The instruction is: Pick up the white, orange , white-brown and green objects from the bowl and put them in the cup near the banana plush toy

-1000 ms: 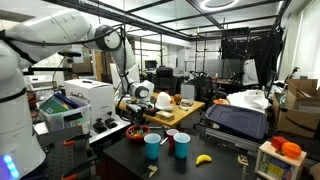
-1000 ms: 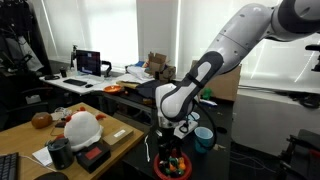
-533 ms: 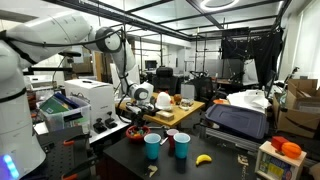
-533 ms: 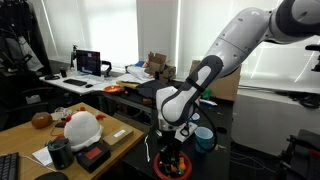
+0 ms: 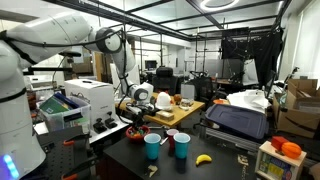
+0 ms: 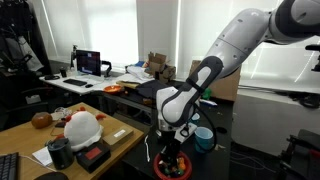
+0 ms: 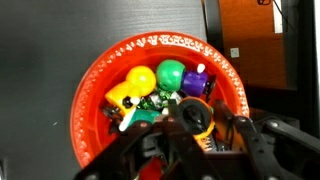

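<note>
The arm holds its bent pose, but since the earlier pictures the gripper (image 6: 172, 152) has sunk a little and partly closed, right over the red bowl (image 7: 88, 95). In the exterior view from farther off, the gripper (image 5: 137, 114) hangs just above the bowl (image 5: 137, 131) at the edge of the dark table (image 5: 215, 170).

Down the wrist camera now, the bowl fills the middle of the picture, its rim dotted with white marks. At the far side of the bowl a green object (image 7: 171, 73) sits just beside a yellow object (image 7: 140, 78), the two touching or nearly so. Next to the green one, toward the bowl's wall, lies a purple piece with a white top (image 7: 198, 80). Closer to the camera, an orange object (image 7: 197, 118) shows right in among the dark fingers of the gripper (image 7: 190, 128). Whether the claw grips that orange piece, I cannot tell; the fingers blur into the clutter.

Beyond the bowl stand a teal cup (image 5: 152, 147) and a blue cup (image 5: 181, 146), with the banana plush (image 5: 204, 159) just past the blue one, well apart from the bowl.
</note>
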You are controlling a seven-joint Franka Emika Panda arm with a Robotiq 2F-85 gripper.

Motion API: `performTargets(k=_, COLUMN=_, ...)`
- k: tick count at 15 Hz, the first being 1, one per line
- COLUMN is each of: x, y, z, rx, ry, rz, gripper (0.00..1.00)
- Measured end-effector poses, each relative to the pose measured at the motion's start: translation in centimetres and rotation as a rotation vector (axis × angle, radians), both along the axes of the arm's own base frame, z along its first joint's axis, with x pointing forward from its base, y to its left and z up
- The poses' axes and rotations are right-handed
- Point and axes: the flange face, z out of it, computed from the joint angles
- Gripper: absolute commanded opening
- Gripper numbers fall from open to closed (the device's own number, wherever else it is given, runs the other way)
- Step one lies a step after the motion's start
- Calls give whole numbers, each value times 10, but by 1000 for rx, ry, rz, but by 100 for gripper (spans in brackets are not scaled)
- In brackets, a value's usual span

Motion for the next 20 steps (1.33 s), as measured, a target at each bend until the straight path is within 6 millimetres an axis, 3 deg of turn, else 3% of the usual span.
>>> performTargets(k=4, x=2, y=0, z=2, rx=3, ry=-12, rz=-2, gripper=15)
performTargets(k=7, x=5, y=-4, z=16, rx=2, ry=-29, rz=-6, gripper=15)
performTargets(k=16, x=-1, y=-55, z=100, rx=-65, ry=-87, rz=-40, gripper=15)
performTargets(k=20, x=-6, y=-86, z=128, rx=-124, ry=-105, rz=-142, gripper=15)
